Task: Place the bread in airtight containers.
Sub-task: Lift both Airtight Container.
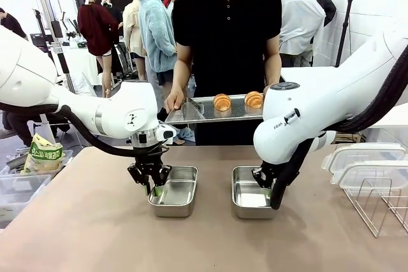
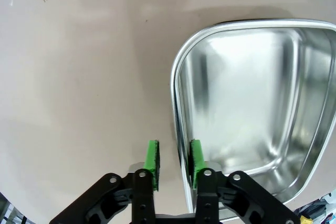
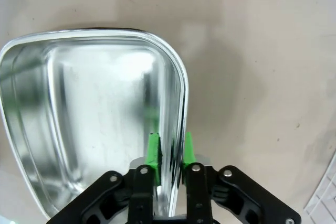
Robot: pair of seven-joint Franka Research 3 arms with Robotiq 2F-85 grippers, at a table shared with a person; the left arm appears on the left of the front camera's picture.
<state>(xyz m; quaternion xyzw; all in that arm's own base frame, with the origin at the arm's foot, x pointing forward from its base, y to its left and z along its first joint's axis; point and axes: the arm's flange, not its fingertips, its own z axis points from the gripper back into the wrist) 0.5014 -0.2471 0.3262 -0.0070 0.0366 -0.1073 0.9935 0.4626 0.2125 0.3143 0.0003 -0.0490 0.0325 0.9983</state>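
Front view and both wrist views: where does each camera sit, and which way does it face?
Front view: between the arms, facing the person holding a tray across the table; the left arm and right arm show.
Left wrist view: on that wrist, looking down at the left container; the left gripper straddles its rim.
Right wrist view: on that wrist, looking down at the right container; the right gripper straddles its rim.
Shared: front and wrist views both show the containers.

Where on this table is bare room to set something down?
Bare: the near strip of table before the left pan and right pan, and the stretch beyond the left pan. Narrow: the gap between them. Crowded: right end, with lids and wire rack.
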